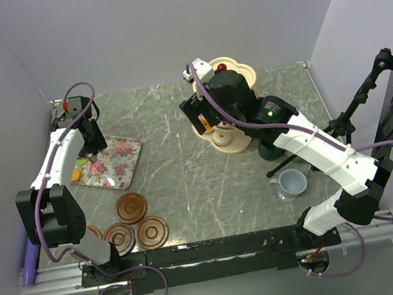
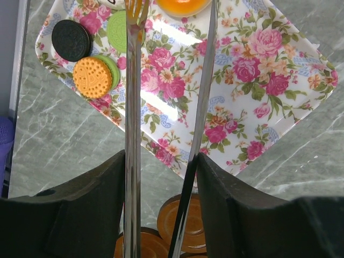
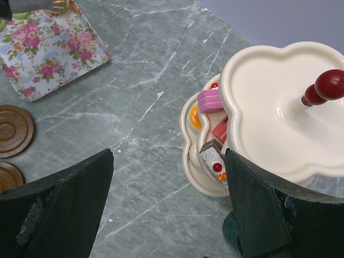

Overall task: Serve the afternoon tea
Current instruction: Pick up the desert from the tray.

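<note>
Over floral rectangular tray: left fingers pointing down, clamping thin metal tongs | right fingers spread wide, empty, above cream three-tier scalloped stand

Likely lab: plain-walled robot table

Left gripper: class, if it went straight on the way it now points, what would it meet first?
The tongs held by the left gripper lead, probably touching the floral tray first, near the orange cake; depth is unclear.
</note>
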### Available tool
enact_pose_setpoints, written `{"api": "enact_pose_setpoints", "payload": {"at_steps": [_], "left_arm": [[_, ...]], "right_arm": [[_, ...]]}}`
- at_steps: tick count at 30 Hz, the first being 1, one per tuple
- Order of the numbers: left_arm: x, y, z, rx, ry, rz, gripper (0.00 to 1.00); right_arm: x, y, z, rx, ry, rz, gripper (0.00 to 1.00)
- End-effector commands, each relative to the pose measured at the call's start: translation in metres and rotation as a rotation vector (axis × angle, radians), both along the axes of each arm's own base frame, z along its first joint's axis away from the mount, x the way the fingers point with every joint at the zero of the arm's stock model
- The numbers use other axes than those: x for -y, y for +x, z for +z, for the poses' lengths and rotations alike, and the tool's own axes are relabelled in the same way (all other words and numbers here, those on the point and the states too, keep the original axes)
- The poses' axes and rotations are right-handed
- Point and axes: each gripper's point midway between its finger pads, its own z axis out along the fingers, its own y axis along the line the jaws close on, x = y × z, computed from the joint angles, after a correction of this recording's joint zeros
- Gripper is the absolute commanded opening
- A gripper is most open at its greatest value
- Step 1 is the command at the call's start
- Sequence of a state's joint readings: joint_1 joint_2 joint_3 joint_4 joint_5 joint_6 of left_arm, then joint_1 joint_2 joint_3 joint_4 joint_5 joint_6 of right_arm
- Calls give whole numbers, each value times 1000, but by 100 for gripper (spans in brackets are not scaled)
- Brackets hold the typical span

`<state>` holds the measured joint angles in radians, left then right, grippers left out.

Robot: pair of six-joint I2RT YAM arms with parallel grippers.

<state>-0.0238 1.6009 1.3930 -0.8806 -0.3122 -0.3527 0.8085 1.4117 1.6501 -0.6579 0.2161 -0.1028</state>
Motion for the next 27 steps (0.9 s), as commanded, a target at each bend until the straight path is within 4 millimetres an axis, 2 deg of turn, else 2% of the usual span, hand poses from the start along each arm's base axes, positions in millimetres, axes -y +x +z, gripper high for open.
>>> {"api": "enact_pose_setpoints", "payload": {"at_steps": [1,9,18,23,27], "left_arm": [[-1,0,3,23,7,8,56],[4,4,-3,31,-26,-3,52],[11,0,23,107,-58,-16,47],[16,-11,39,172,-90,-23,43],[31,-24,49,224,-128,-54,41]], "right_arm": [[-1,5,15,36,26,0,90],[1,6,17,41,25,-6,90],[0,5,19,45,32,-5,90],[2,6,20,46,35,-14,90],[1,5,20,45,43,-15,90]]}}
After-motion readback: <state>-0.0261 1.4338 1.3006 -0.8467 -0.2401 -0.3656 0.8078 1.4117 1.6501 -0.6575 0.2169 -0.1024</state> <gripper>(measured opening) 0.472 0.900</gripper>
